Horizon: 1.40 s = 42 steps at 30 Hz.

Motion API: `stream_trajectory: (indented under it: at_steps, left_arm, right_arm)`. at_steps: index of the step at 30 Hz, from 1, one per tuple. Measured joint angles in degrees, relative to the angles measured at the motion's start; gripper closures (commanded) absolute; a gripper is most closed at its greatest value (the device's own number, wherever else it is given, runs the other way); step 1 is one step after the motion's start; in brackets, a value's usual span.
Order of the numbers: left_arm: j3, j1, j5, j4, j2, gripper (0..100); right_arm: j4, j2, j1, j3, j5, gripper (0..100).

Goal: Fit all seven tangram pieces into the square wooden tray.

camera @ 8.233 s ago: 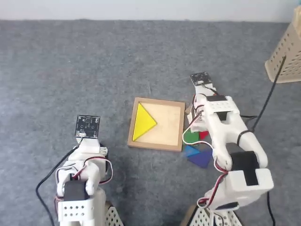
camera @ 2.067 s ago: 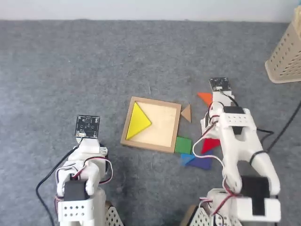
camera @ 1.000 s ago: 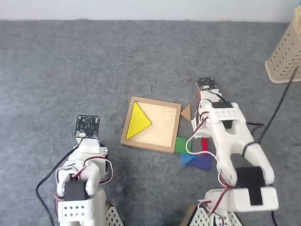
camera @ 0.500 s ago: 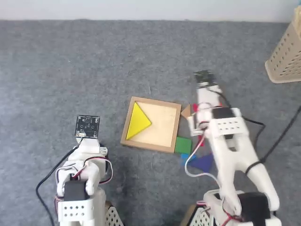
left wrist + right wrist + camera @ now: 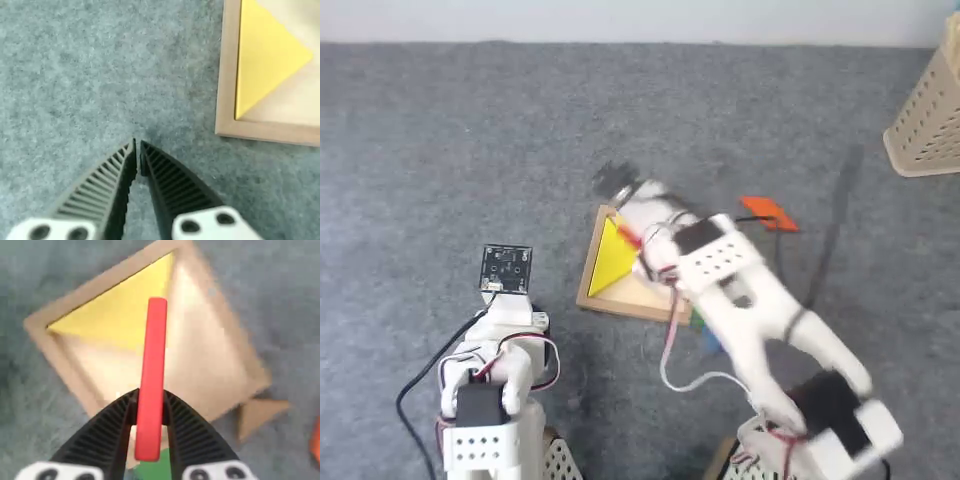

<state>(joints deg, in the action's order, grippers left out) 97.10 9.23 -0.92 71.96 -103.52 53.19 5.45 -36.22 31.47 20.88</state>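
High view: grey, fuzzy felt-like mat (image 5: 470, 130); square tray (image 5: 620, 306) of pale wood with a raised rim sits mid-table. A flat yellow triangle (image 5: 610, 258) lies inside it against the rim on the left arm's side. The right arm hangs over the tray and covers most of it. A flat orange piece (image 5: 770, 212) lies on the mat beyond the tray, well apart from it. A perforated beige basket (image 5: 930, 110) stands at the far corner. Left wrist view: left gripper (image 5: 137, 150) is just above bare mat, its ribbed black jaws pinched together on nothing, near the tray's corner rim (image 5: 227, 100); the yellow triangle (image 5: 267, 55) is seated flush in that corner. Right wrist view: right gripper (image 5: 149, 400) is clamped on a red piece (image 5: 155, 350), a thin slab held edge-on, above the tray's bare wood floor beside the yellow triangle (image 5: 125, 305). Tray rim (image 5: 40, 327) is plain wood. A brown wooden triangle (image 5: 257, 412) lies on the mat just outside the rim, and a green piece (image 5: 155, 467) shows under the jaws.
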Motion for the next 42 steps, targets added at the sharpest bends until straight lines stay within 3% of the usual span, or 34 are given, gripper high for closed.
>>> stream_trajectory:
  at_steps: [4, 11, 20, 42]
  left_arm:
    - [0.0, 0.0, 0.0, 0.0, 0.0, 98]
    - [0.0, 0.0, 0.0, 0.0, 0.0, 98]
    - [0.0, 0.0, 0.0, 0.0, 0.0, 98]
    - [0.0, 0.0, 0.0, 0.0, 0.0, 98]
  right_arm:
    - [-0.4, -7.3, -2.7, -1.2, 5.1, 99.2]
    - [-4.2, -9.6, -3.1, -1.9, 7.2, 99.2]
    - [-4.3, -9.6, -5.6, -1.9, 19.4, 99.2]
    - [-1.1, -9.6, -6.2, -1.8, 18.7, 99.1]
